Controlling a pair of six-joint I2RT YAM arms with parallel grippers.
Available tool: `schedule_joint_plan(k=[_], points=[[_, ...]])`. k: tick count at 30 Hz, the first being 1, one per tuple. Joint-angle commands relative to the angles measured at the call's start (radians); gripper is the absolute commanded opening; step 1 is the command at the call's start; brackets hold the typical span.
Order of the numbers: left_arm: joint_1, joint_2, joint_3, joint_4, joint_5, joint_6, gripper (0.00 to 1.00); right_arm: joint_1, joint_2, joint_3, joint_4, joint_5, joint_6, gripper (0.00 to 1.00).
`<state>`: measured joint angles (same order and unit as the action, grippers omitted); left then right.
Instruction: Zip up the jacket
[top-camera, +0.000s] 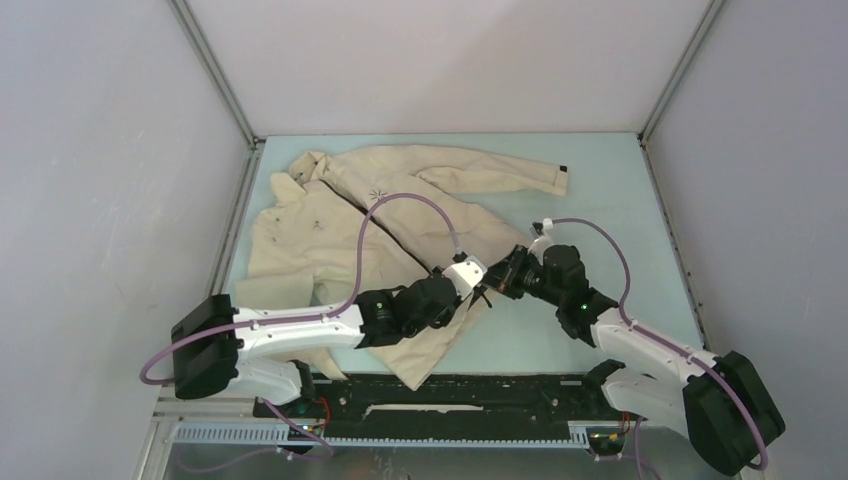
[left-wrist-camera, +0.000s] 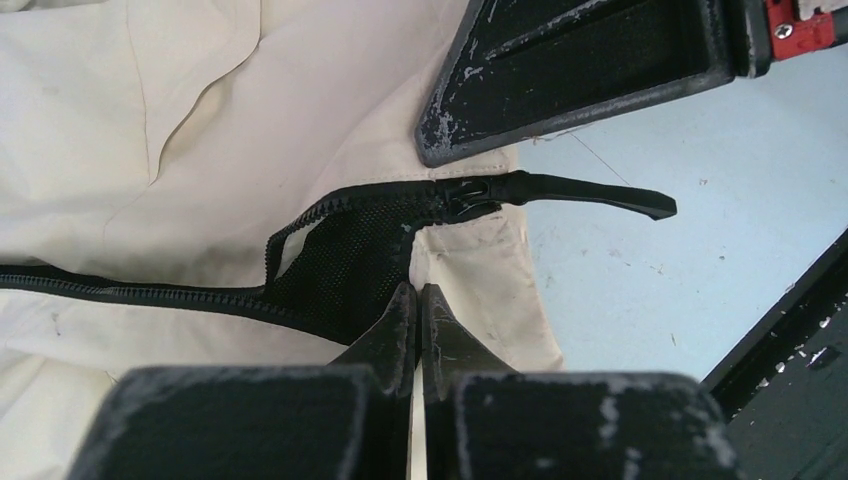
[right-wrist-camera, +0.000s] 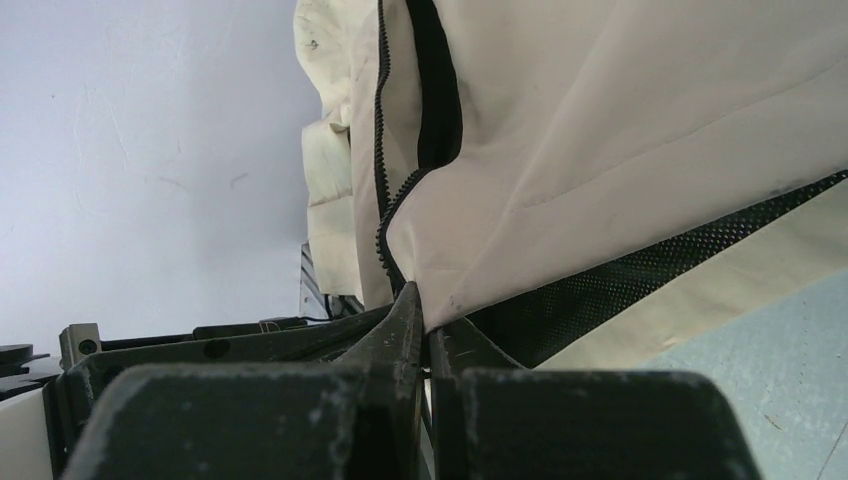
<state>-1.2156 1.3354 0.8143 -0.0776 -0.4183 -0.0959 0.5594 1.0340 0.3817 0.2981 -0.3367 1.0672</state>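
Observation:
The beige jacket (top-camera: 330, 240) lies spread on the light blue table (top-camera: 610, 190), front up, collar at the far left. Both grippers meet at its bottom hem. My left gripper (left-wrist-camera: 418, 295) is shut on the hem fabric (left-wrist-camera: 480, 260) just below the zipper's end. The black slider (left-wrist-camera: 462, 196) sits at the very bottom of the zipper, its pull tab (left-wrist-camera: 590, 192) pointing out over the table. Above it, one of the right gripper's fingers (left-wrist-camera: 580, 60) rests on the cloth. My right gripper (right-wrist-camera: 425, 312) is shut on a lifted hem corner (right-wrist-camera: 620, 110), beside the zipper teeth (right-wrist-camera: 383, 150).
A sleeve with a black cuff tab (top-camera: 563, 168) stretches toward the far right. Grey enclosure walls (top-camera: 110, 150) stand on both sides and at the back. A black rail (top-camera: 450, 395) runs along the near edge. A purple cable (top-camera: 400, 200) arcs over the jacket.

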Motion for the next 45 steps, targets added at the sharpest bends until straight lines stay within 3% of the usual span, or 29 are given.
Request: schedule_joint_plan(k=[1, 19, 30, 36, 45], points=[[-0.018, -0.009, 0.07, 0.026, 0.02, 0.024, 0.0, 0.018, -0.025, 0.059, -0.02, 0.031, -0.048, 0.0], [-0.019, 0.002, 0.094, 0.047, 0.054, 0.007, 0.0, 0.05, -0.008, 0.098, -0.063, 0.061, -0.081, 0.0], [-0.021, -0.084, -0.015, 0.176, 0.088, 0.016, 0.0, 0.017, 0.038, 0.074, 0.064, -0.041, -0.013, 0.0], [-0.021, -0.041, -0.007, 0.137, 0.061, 0.004, 0.0, -0.012, 0.032, 0.031, 0.177, -0.119, 0.081, 0.0], [-0.021, -0.016, 0.02, 0.099, 0.032, -0.006, 0.0, -0.018, 0.022, 0.022, 0.17, -0.128, 0.095, 0.0]])
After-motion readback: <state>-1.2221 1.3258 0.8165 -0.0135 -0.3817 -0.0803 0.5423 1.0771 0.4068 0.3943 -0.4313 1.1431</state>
